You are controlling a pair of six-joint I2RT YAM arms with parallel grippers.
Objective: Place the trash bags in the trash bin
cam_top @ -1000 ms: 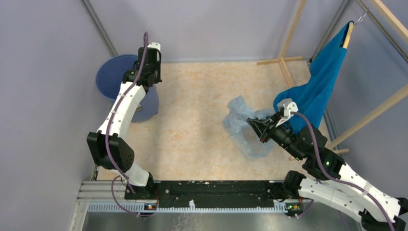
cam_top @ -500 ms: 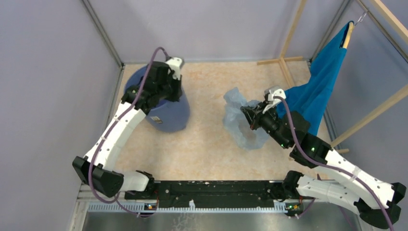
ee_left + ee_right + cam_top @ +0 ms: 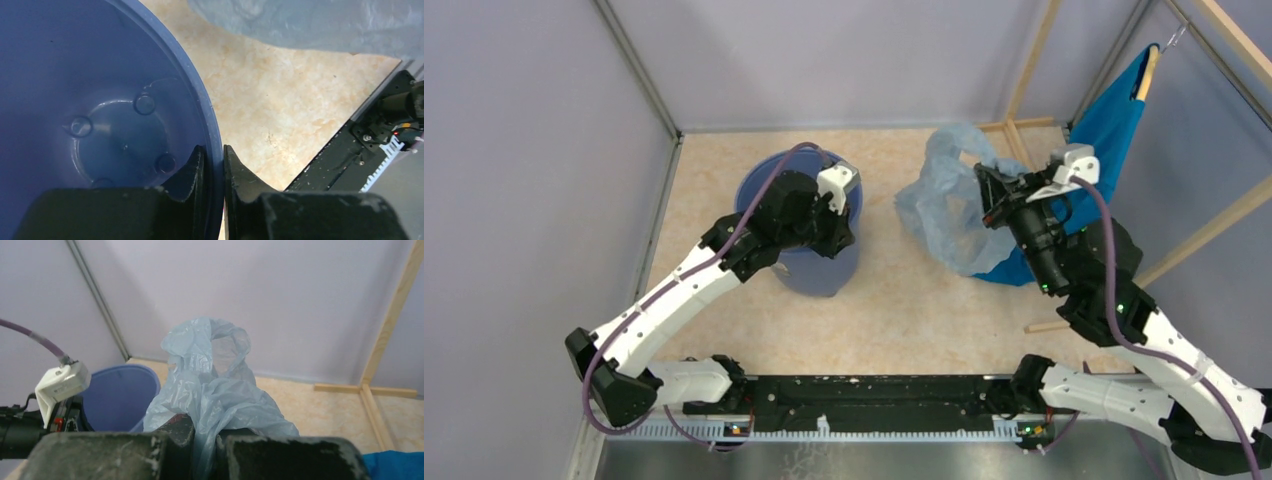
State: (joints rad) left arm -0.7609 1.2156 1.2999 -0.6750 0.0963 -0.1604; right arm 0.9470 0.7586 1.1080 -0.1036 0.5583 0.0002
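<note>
**A:** What could go wrong on the left?

**B:** The trash bin is set toward the far left of the desk. Its rim is pinched by the left jaws, which are closed almost fully, one side inside the wall and one outside. Only a thin lip is held, so the bin could be tipped or lost if it is pulled sideways too briskly. Whether its base lies flat on the desk cannot be told.

**A:** And further right?

**B:** The trash bags are held clear of the desk over its far right part, well apart from the bin. The right jaws are clamped tight on a bunched fold of the film. The film is judged slippery, so it could slide out of the grip. It could also be caught on the rim and left draped outside the bin. Part of the bin's mouth is covered by the left wrist, so a knock between the two arms is to be feared.

**A:** Anything by the right edge?

**B:** A teal cloth is hung just to the right of the bag, so it could be snagged and dragged along.

**A:** How is the bag to be described?

**B:** It is seen as pale blue, translucent and crinkled. A loose loop stands above the jaws and the rest hangs limp. It is judged light and easily swayed.
</note>
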